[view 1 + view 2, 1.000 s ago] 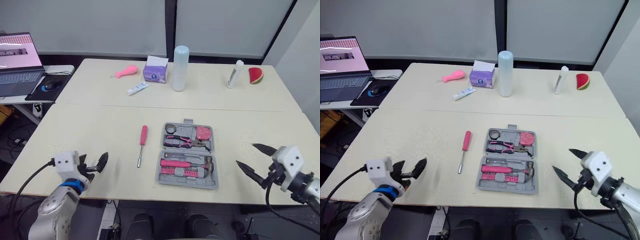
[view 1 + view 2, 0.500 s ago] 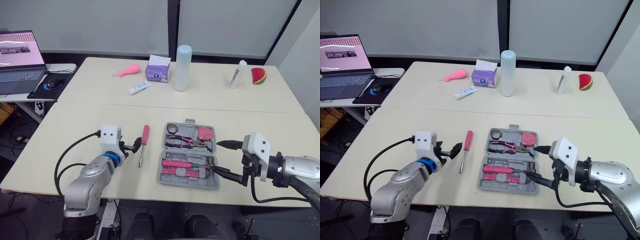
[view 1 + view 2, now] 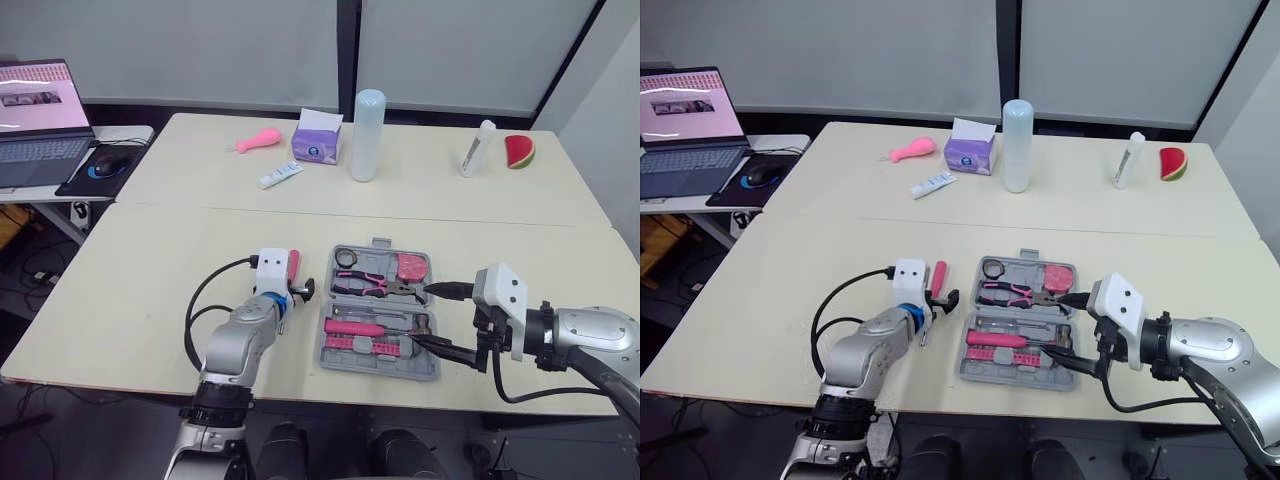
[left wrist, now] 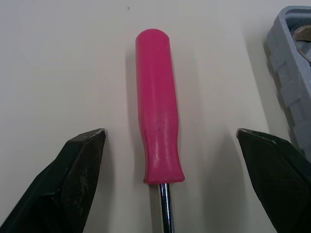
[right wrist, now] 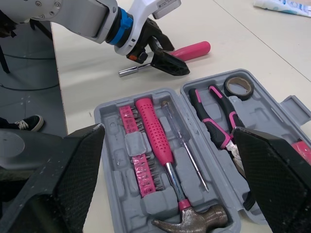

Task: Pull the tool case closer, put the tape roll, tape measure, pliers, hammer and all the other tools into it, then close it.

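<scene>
Currently, in the left wrist view, the left gripper (image 4: pixel 170 133) is spread, one finger on each side of the screwdriver (image 4: pixel 158 121) handle; centre it and close squarely on the pink grip, not the shaft. Right wrist view: the right gripper (image 5: pixel 169 129), spread, faces the open tool case (image 5: pixel 99 114) holding hammer (image 5: pixel 192 225), pliers (image 5: pixel 216 126) and tape roll (image 5: pixel 239 86). Head view: case near the front edge of the cream worktop (image 3: pixel 150 270); laptop (image 3: pixel 40 110) on a side desk (image 3: pixel 115 135).

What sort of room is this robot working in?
Probably an office or lab workroom: large pale tables pushed together, an open laptop with a mouse on a side desk, and frosted wall panels behind.
</scene>
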You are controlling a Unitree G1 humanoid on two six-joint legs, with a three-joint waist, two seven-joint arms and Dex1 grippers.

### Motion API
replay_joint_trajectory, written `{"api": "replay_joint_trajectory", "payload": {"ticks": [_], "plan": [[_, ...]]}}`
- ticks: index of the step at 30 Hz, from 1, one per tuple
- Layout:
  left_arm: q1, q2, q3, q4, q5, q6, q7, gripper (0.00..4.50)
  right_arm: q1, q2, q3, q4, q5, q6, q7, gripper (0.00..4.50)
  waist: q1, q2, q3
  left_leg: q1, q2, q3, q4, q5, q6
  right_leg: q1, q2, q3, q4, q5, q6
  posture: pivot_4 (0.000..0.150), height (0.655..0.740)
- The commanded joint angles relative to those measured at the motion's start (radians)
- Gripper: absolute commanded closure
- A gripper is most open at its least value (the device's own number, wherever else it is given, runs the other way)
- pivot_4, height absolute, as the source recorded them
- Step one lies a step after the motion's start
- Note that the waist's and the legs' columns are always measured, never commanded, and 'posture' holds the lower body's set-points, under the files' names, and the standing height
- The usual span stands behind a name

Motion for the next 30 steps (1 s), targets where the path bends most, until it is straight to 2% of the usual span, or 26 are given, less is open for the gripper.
{"api": "replay_joint_trajectory", "payload": {"ticks": [1,6,12,17,24,27,30], "plan": [[-0.008,-0.017,0.002,0.019,0.020,0.009,0.012,0.60,-0.009,-0.011,-0.020,-0.039,0.019,0.003,-0.002,0.00,0.004,0.000,0.000,0.000,0.000,0.000,0.000,0.000,0.000,0.000,0.000,0.000,0.000,0.000,0.000,0.150,0.7002],[-0.009,-0.023,0.015,0.030,0.024,0.015,0.006,2.22,-0.006,-0.010,-0.022,-0.045,0.020,0.006,-0.007,0.00,0.009,0.000,0.000,0.000,0.000,0.000,0.000,0.000,0.000,0.000,0.000,0.000,0.000,0.000,0.000,0.150,0.7002],[0.009,-0.015,0.030,0.005,0.023,0.032,-0.007,3.92,-0.002,-0.012,-0.025,-0.052,0.018,0.005,-0.007,0.00,0.009,0.000,0.000,0.000,0.000,0.000,0.000,0.000,0.000,0.001,0.000,0.000,0.000,0.000,0.000,0.150,0.7002],[0.081,0.061,0.038,-0.155,-0.001,0.113,-0.081,3.92,-0.004,-0.017,-0.035,-0.064,0.031,0.013,-0.003,0.00,0.006,0.000,0.000,0.000,0.000,0.000,0.000,0.000,0.000,0.000,0.000,0.000,-0.001,0.000,0.000,0.150,0.7002],[0.246,0.238,0.091,-0.468,-0.085,0.290,-0.207,3.92,0.002,-0.034,-0.042,-0.085,0.051,0.023,0.013,0.00,0.007,0.000,0.000,0.000,0.001,-0.001,-0.001,0.000,0.000,0.000,0.000,0.000,-0.001,0.000,0.000,0.150,0.7002],[0.306,0.270,0.090,-0.525,-0.101,0.314,-0.229,3.92,-0.002,-0.040,-0.036,-0.084,0.056,0.021,0.019,0.00,0.010,0.000,0.000,0.000,0.001,-0.001,-0.001,0.000,0.000,0.001,0.000,0.000,-0.002,0.000,0.000,0.150,0.7002],[0.330,0.260,0.076,-0.530,-0.101,0.314,-0.223,3.92,-0.010,-0.045,-0.029,-0.078,0.057,0.017,0.024,0.00,0.010,0.000,0.000,0.000,0.000,-0.001,-0.001,0.000,0.000,0.001,0.000,0.000,-0.002,0.000,0.000,0.150,0.7002]]}}
